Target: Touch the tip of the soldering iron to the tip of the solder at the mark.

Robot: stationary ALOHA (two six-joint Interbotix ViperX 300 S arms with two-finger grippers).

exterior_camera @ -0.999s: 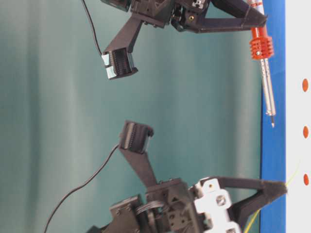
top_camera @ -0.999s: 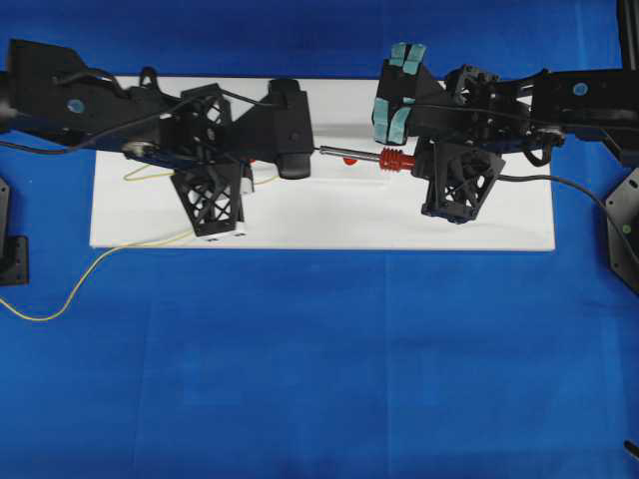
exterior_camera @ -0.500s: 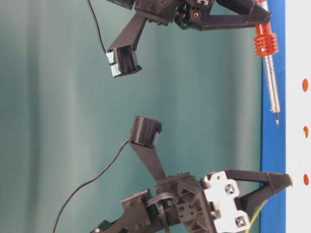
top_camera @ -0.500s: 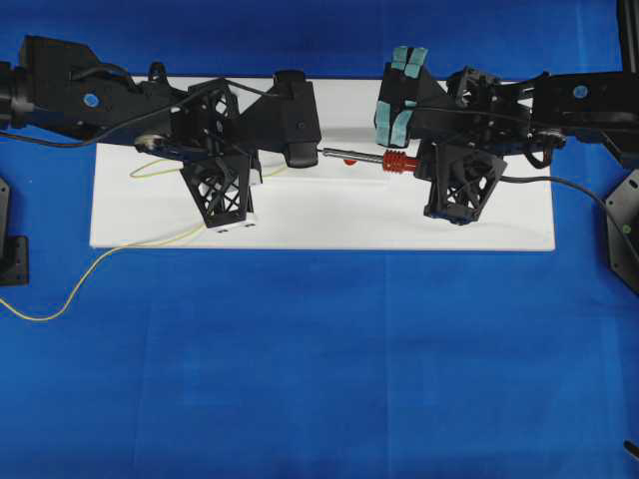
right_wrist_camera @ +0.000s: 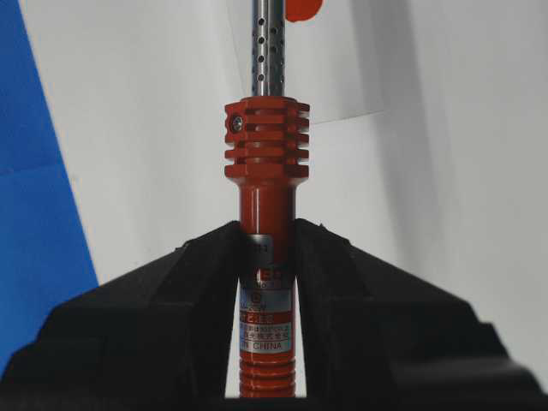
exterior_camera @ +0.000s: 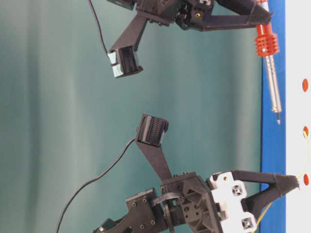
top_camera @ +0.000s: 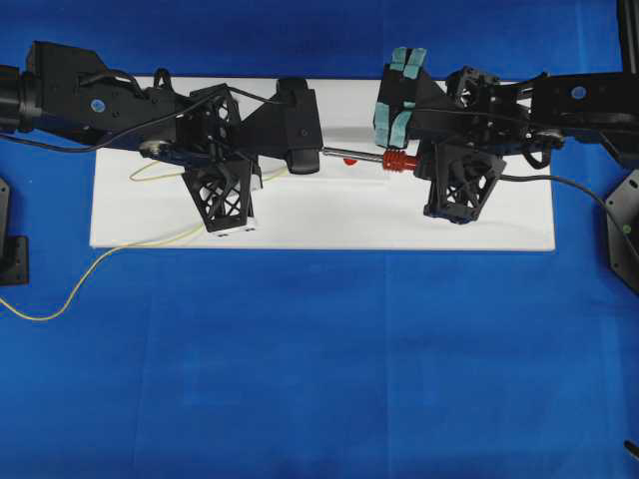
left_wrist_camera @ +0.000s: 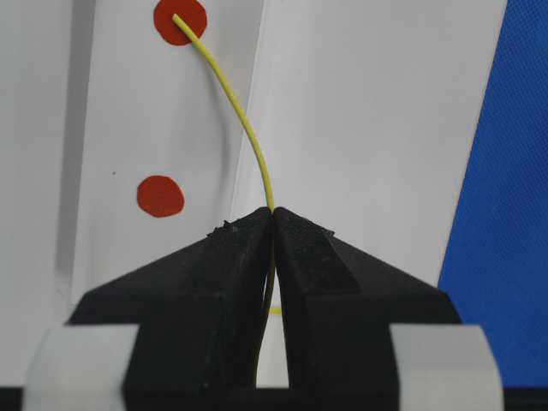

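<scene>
Left wrist view, nearest first: left gripper [left_wrist_camera: 274,218] pinches the solder [left_wrist_camera: 244,128], its free end arching onto the far red mark [left_wrist_camera: 181,20]; out of view, right gripper clamps the soldering iron [right_wrist_camera: 266,223], aimed toward it

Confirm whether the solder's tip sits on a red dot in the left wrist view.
Yes: the solder curves up from the left gripper and its tip ends on the upper red dot.

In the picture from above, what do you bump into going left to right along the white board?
Yellow solder → left gripper → soldering iron → right gripper.
</scene>
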